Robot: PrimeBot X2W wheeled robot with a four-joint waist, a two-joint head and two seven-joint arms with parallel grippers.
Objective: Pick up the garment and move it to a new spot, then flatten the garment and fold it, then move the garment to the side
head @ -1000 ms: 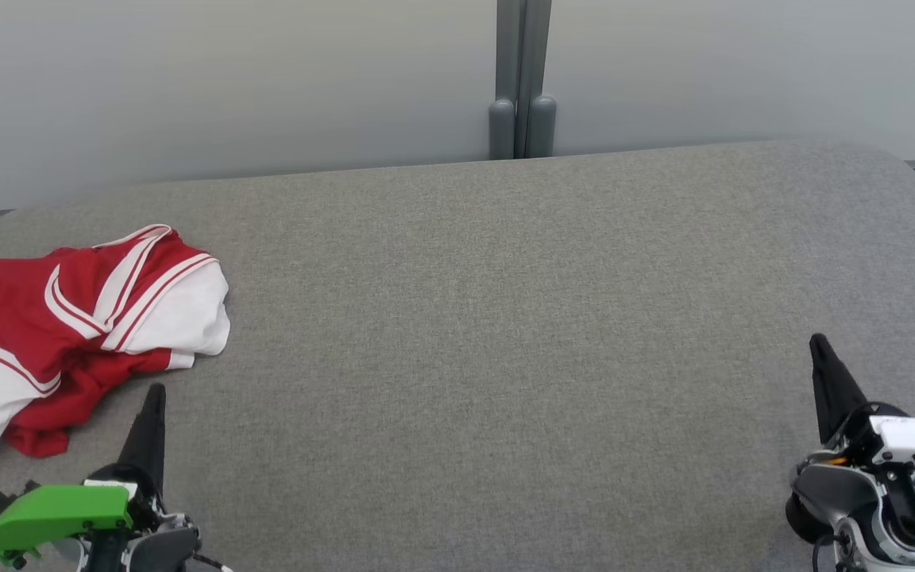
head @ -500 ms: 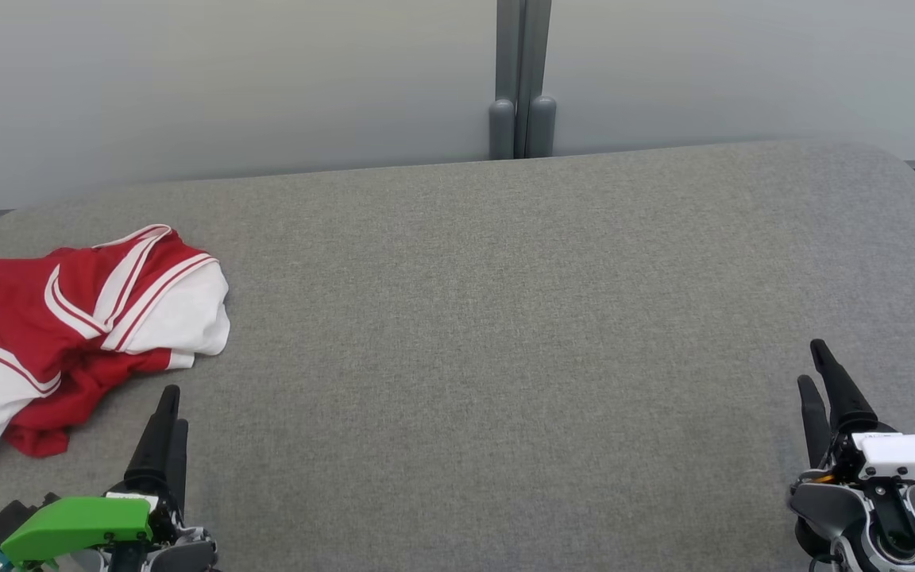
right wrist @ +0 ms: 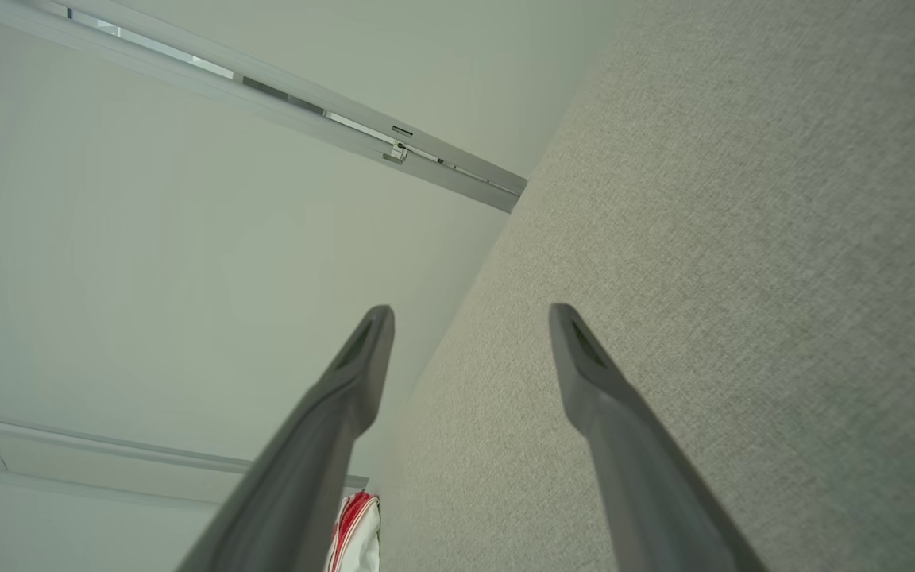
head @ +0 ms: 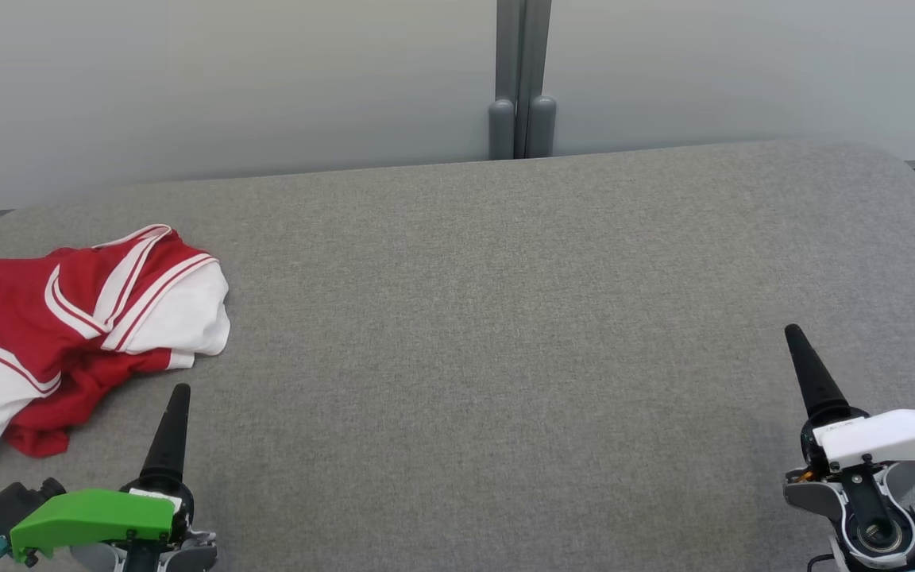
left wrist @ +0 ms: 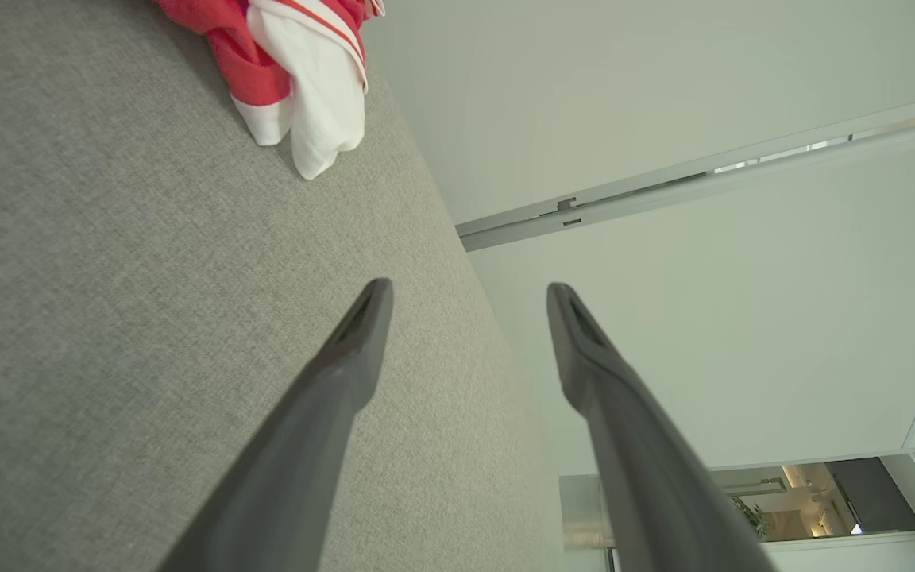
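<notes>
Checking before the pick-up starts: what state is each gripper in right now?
Left gripper: open, holding nothing.
Right gripper: open, holding nothing.

Crumpled red-and-white striped garment [head: 68, 318], possibly a jersey, lies at the left edge of the grey surface [head: 505, 318].

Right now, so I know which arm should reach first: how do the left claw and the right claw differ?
The left claw carries a green cover; the right claw carries a white cover. The left claw sits near the red and white garment; the right claw is far across the grey surface. Both are open and empty.
</notes>
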